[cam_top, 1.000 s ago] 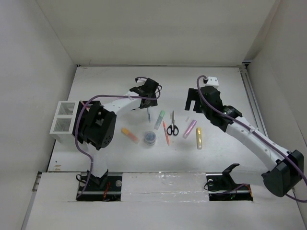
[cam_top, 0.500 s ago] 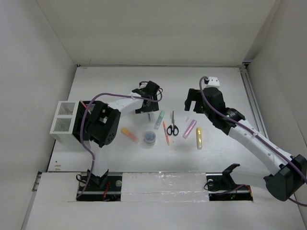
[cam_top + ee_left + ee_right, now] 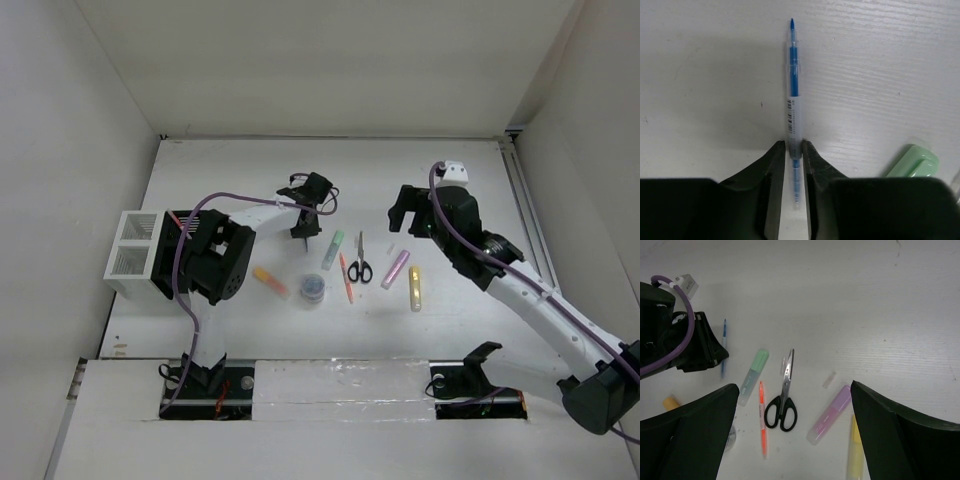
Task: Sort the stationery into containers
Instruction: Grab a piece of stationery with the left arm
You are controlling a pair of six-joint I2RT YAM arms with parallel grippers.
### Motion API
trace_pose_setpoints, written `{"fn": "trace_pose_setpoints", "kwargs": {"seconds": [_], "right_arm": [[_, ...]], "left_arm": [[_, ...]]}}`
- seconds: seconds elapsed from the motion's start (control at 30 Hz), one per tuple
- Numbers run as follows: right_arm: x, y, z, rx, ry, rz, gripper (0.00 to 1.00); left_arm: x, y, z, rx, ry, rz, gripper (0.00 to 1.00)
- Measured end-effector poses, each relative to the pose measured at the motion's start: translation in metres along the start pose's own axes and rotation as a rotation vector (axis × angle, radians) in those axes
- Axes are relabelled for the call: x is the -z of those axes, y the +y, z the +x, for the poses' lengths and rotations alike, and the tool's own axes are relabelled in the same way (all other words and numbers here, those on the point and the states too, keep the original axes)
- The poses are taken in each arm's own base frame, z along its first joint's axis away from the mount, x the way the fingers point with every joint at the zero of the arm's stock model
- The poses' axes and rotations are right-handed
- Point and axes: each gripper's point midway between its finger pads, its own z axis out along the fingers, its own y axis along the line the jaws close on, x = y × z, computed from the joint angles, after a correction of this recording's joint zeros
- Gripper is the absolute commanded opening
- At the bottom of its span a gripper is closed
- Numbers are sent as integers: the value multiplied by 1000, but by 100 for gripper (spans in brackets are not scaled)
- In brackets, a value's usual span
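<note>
Left tool [image 3: 794,146] down on the bench [image 3: 230,170], clenched on a blue pen [image 3: 793,85] near its back end. The pen lies flat, tip pointing away from the wrist. Green highlighter [image 3: 912,160] just beside it, not touching.

Right tool [image 3: 404,226] released, fingers wide apart, hanging above the bench and gripping nothing. Below it lie black-handled scissors [image 3: 782,400], with an orange pen [image 3: 762,417] beside them, then a pink highlighter [image 3: 832,412] and a yellow highlighter [image 3: 414,288] further right.

Orange highlighter [image 3: 270,281] and round grey-blue tub [image 3: 312,289] sit nearer my bases.

White mesh organiser [image 3: 130,258] at the bench's left edge. Black pen holder [image 3: 168,250] against it, partly hidden by my left arm.
</note>
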Motion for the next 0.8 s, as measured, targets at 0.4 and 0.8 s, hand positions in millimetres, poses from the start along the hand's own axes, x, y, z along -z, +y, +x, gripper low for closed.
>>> {"fn": "trace_pose_setpoints", "kwargs": {"seconds": [0.4, 0.8], "right_arm": [[-2, -8, 14, -1, 26, -1, 100], [-43, -47, 100, 43, 282, 227, 94]], "left_arm": [[2, 4, -2, 35, -21, 17, 0], [137, 26, -56, 58, -243, 74, 0]]}}
